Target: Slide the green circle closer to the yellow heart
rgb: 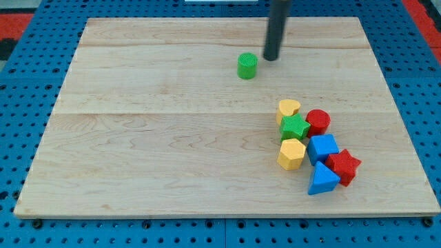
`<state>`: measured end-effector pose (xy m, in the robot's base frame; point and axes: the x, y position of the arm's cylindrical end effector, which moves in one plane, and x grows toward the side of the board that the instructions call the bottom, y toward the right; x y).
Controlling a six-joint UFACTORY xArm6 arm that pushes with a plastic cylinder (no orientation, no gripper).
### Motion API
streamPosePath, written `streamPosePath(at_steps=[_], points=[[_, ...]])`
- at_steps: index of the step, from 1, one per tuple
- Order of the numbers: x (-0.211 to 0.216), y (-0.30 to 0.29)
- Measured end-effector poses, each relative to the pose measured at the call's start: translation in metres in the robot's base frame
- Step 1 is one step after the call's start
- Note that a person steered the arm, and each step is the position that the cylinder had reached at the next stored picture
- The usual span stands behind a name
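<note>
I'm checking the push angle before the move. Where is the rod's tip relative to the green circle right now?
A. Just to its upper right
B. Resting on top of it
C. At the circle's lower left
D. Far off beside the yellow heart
A: my tip sits close by the upper-right side of the green circle, while the yellow heart lies farther toward the view's bottom right, in the cluster.

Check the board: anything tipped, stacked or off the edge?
Nothing stands out. The green circle sits alone near the view's top, my tip just to its right. The yellow heart and the other blocks lie flat in a tight cluster at the view's lower right, all on the board.
</note>
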<state>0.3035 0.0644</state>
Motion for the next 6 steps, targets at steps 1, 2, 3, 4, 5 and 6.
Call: streamPosePath(at_steps=[1, 2, 3, 4, 5, 6], points=[[0.049, -0.008], [0.088, 0.027], [0.022, 0.011], [0.044, -0.066], [0.092, -0.011], [0.104, 0.023]])
